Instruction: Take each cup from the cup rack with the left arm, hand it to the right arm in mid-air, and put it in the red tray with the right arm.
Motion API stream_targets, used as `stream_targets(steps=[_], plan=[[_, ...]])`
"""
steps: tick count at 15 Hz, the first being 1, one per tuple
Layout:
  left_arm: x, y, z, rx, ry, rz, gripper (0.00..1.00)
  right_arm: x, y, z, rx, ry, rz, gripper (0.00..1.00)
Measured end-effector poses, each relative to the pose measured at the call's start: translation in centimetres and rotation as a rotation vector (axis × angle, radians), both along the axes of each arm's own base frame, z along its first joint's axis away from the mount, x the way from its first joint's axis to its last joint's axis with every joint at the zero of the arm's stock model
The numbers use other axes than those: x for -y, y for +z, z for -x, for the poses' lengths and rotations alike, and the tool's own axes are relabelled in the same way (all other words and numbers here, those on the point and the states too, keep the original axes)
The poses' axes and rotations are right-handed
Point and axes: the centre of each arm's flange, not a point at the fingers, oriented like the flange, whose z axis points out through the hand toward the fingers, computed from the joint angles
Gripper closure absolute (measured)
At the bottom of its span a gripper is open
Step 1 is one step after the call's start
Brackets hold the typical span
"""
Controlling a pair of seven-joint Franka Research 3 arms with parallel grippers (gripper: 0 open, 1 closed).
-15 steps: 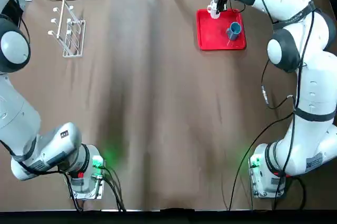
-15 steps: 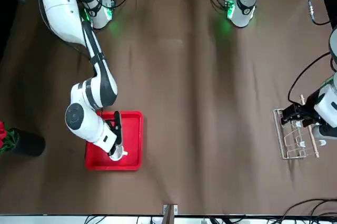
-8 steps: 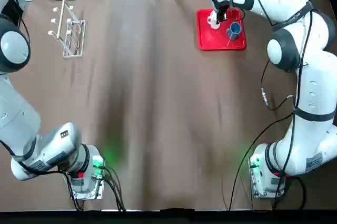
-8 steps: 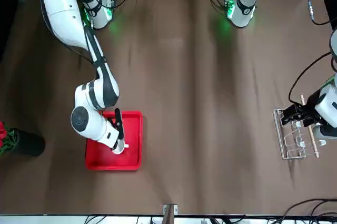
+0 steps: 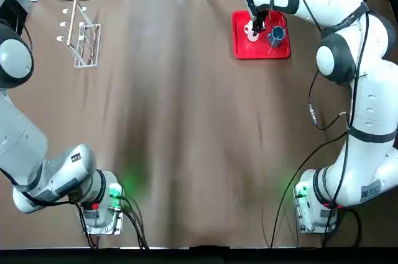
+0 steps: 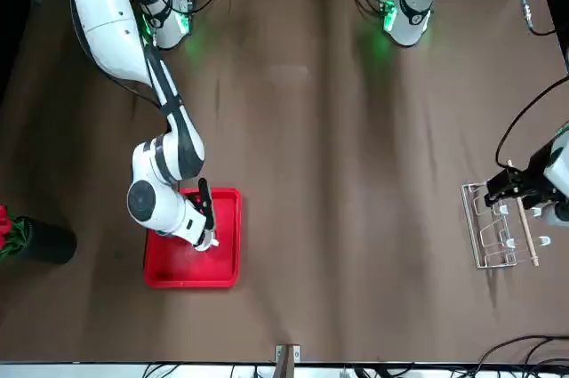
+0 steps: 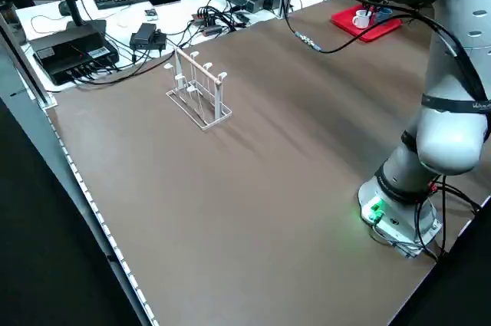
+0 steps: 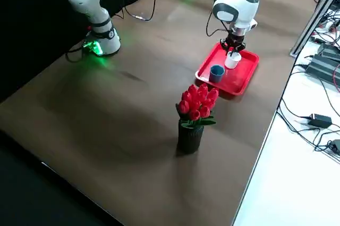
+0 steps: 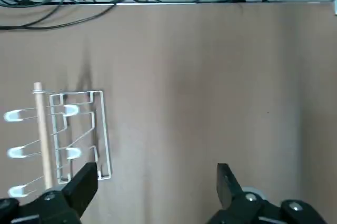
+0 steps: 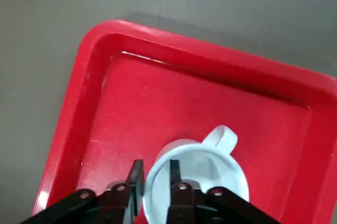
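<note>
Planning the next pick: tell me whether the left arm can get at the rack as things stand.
Probably yes: the left pincer hangs open beside the rack, with only bare table around it and no cups left on its pegs.

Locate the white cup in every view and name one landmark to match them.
Top: white cup, red tray's far left.
Front: mostly hidden by right gripper.
Left side: far top right.
Right side: beside blue cup.
Left wrist: absent.
Right wrist: low centre.
Landmark: red tray.

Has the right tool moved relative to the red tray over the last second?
Yes. The right tool moved from the red tray's far edge inward over it, holding the white cup.
</note>
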Motion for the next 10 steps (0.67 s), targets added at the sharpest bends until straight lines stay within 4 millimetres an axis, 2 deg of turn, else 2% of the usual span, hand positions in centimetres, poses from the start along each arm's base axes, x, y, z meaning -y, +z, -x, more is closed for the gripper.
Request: stream_targets(steps=[3, 7, 8, 10], plan=[[-1.2, 2.0, 0.9, 0.02, 0.029, -0.057, 0.0, -0.7, 0.0, 0.3, -0.006, 0.009, -0.012, 0.52], [0.9, 3.7, 2.4, -0.005, 0.025, -0.086, 0.0, -1.7, 0.3, 0.8, -0.03, 0.025, -0.02, 0.16], [0.9, 3.6, 2.6, -0.014, 0.028, -0.078, 0.0, -1.8, 1.0, 1.0, -0.039, 0.029, -0.022, 0.01], [0.3, 3.4, 2.6, -0.02, 0.037, -0.074, 0.0, -1.6, 2.2, 0.8, -0.038, 0.028, -0.024, 0.0]])
